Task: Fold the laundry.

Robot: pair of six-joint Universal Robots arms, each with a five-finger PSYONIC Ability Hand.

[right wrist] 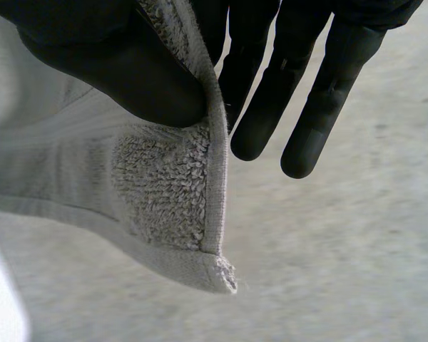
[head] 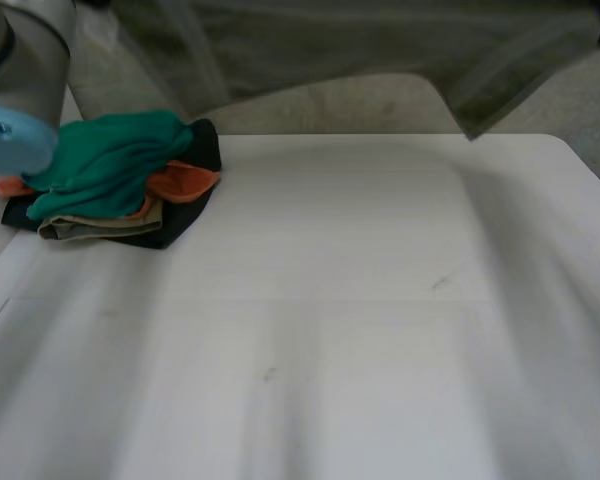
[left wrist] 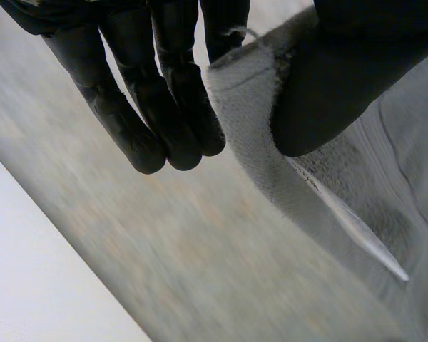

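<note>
Hand check, left first?
- Your left hand (left wrist: 164,114) pinches the grey towel (left wrist: 251,149) at its edge, thumb against straight fingers. Your right hand (right wrist: 121,71) pinches it the same way, near a corner.

Towel's position?
- Held up above the worktop's (head: 360,330) far edge. Clothes pile (head: 120,180) lies far left on it.

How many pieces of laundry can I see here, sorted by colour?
Grey towel: 1
Green cloth: 1
Orange cloth: 1
Black cloth: 1
Tan cloth: 1
Total: 5, taking each colour as one piece.
</note>
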